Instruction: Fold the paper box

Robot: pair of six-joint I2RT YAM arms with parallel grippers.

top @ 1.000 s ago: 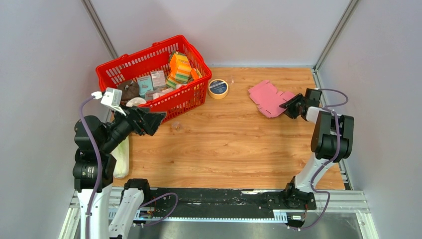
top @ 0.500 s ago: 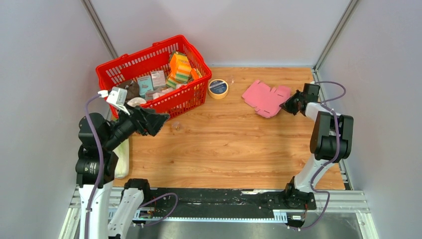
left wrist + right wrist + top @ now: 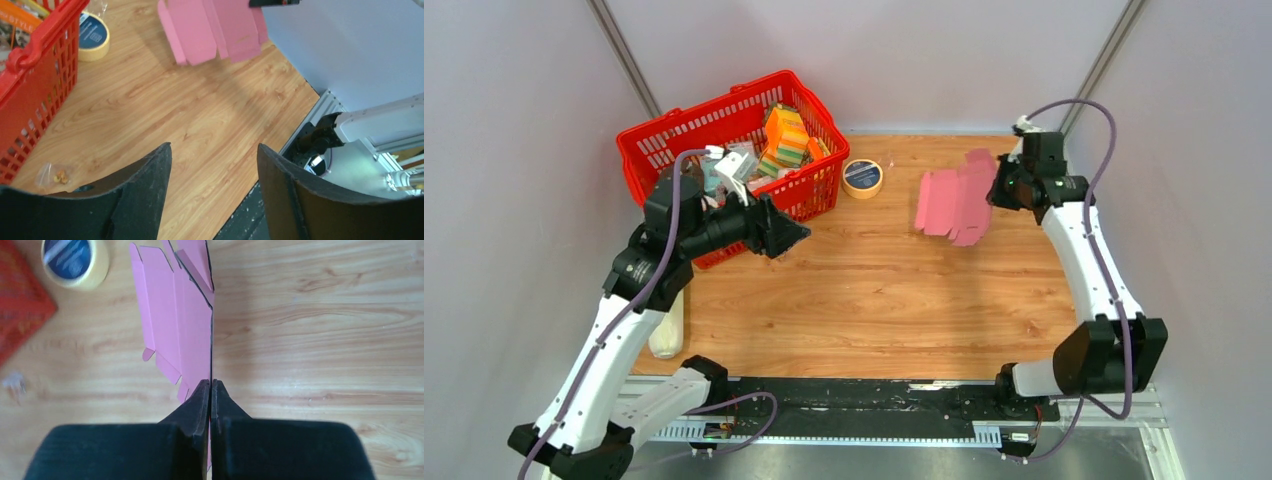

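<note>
The paper box (image 3: 952, 205) is a flat pink card cut-out with notched flaps, lifted off the wooden table and hanging tilted at the back right. My right gripper (image 3: 996, 193) is shut on its right edge; in the right wrist view the card (image 3: 172, 325) runs edge-on between the closed fingers (image 3: 197, 405). My left gripper (image 3: 796, 238) hovers open over the table's left middle, beside the basket, nothing between its fingers (image 3: 150, 185). From the left wrist view the pink card (image 3: 210, 27) hangs ahead, well apart from that gripper.
A red basket (image 3: 656, 140) with orange-and-green packs and small cartons stands at the back left. A roll of yellow tape (image 3: 862, 177) lies between basket and card. A small clear bag (image 3: 54, 175) lies by the basket. Grey walls close in three sides.
My right gripper closed on the card's edge and lifted it off the table, tilting it up. The left arm swung right and forward, out over the table, its jaws a little narrower.
</note>
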